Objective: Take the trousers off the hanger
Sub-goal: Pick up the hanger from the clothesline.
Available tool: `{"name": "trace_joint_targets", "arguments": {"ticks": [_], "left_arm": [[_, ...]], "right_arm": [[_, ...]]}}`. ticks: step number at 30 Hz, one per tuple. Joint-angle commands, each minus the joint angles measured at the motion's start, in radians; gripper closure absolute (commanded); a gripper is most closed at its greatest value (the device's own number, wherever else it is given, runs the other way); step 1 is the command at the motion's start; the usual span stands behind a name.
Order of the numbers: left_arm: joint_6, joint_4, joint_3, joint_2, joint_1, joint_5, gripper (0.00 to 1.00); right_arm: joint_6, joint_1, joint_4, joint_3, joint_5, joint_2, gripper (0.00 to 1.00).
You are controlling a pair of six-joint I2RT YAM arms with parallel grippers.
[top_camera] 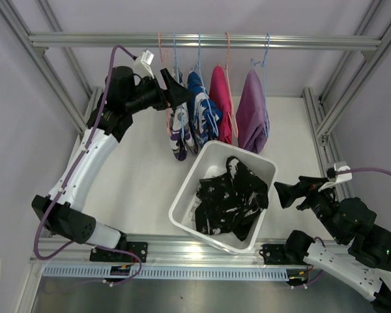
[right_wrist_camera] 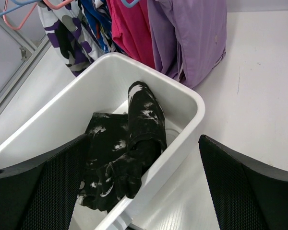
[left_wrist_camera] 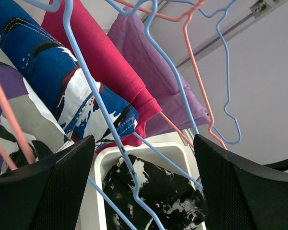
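At the 12 o'clock edge of the bench, a metal rail carries five hangers – three blue, two salmon-pink. Four pairs of trousers hang there, side by side: the purple-white camouflage pair, the blue-white patterned pair, the bright pink pair and the lilac pair. The fifth, the black pair with white flecks, lies crumpled in the one white bin near the middle of the bench, just below the hanging garments.

Two arms are in view. The left end effector is raised at about 11 o'clock, right beside the camouflage pair; its wrist camera shows the fingers spread wide, with blue hanger wire crossing the gap. Whether the wire touches them cannot be told. The right end effector sits low at about 4 o'clock, just beside the bin's right wall and pointing at it – its fingers are also spread wide and hold nothing.
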Motion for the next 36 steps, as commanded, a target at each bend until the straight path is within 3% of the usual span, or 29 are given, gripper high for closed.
{"name": "trace_joint_targets", "arguments": {"ticks": [1, 5, 7, 21, 25, 28, 36], "left_arm": [[-0.007, 0.009, 0.058, 0.032, -0.012, -0.021, 0.14], [-0.025, 0.022, 0.069, 0.076, -0.014, -0.016, 0.21], [-0.027, 0.026, 0.072, 0.084, -0.014, -0.016, 0.30], [-0.096, 0.088, 0.173, 0.158, -0.012, 0.030, 0.62], [-0.102, 0.091, 0.176, 0.165, -0.012, 0.035, 0.85], [-0.103, 0.085, 0.170, 0.172, -0.014, 0.031, 0.96], [-0.151, 0.175, 0.133, 0.127, -0.014, 0.041, 0.99]], "right_arm": [[-0.008, 0.010, 0.021, -0.014, 0.031, -0.034, 0.01], [-0.007, 0.012, 0.027, -0.028, 0.029, -0.066, 0.01], [-0.005, 0.012, 0.027, -0.030, 0.031, -0.072, 0.01], [-0.008, 0.015, 0.035, -0.039, 0.034, -0.075, 0.01], [-0.008, 0.015, 0.035, -0.039, 0.032, -0.077, 0.01], [-0.007, 0.016, 0.033, -0.039, 0.035, -0.077, 0.01], [-0.005, 0.015, 0.033, -0.042, 0.040, -0.077, 0.01]]}}
